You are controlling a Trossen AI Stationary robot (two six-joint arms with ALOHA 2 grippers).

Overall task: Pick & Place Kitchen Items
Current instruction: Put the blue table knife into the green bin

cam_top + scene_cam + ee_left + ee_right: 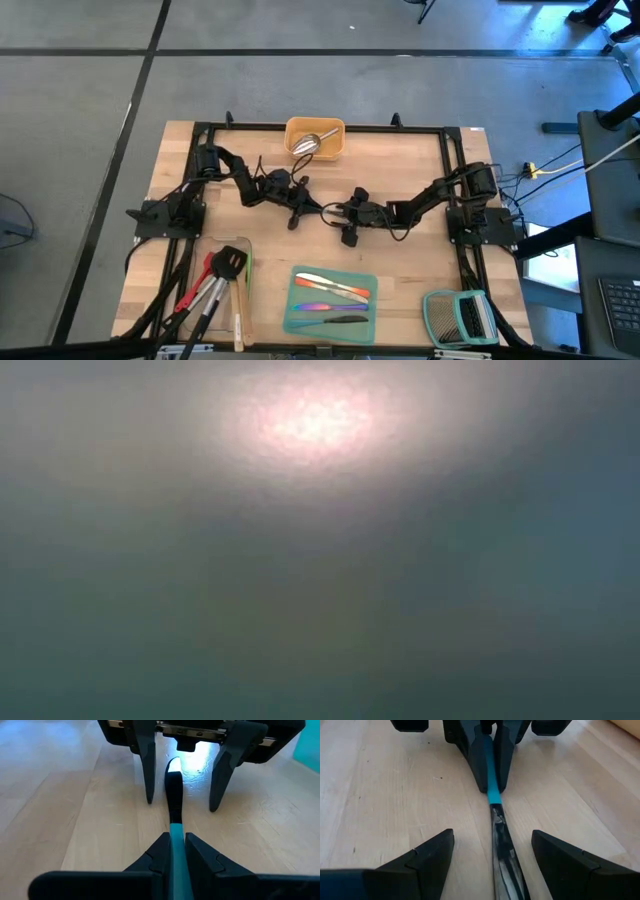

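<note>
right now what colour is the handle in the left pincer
Teal-blue handle, black at the far end; clearest in the left wrist view.

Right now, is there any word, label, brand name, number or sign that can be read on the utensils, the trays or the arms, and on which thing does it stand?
None: no readable text on any thing.
Blue-handled utensil in the left gripper: no marking shows.
Right gripper, open around its dark end: no label shows.
Yellow tray, teal tray, rack: too small to show any writing.
The low view is blurred throughout.

Scoop in the far tray — cutlery in the near tray
</note>
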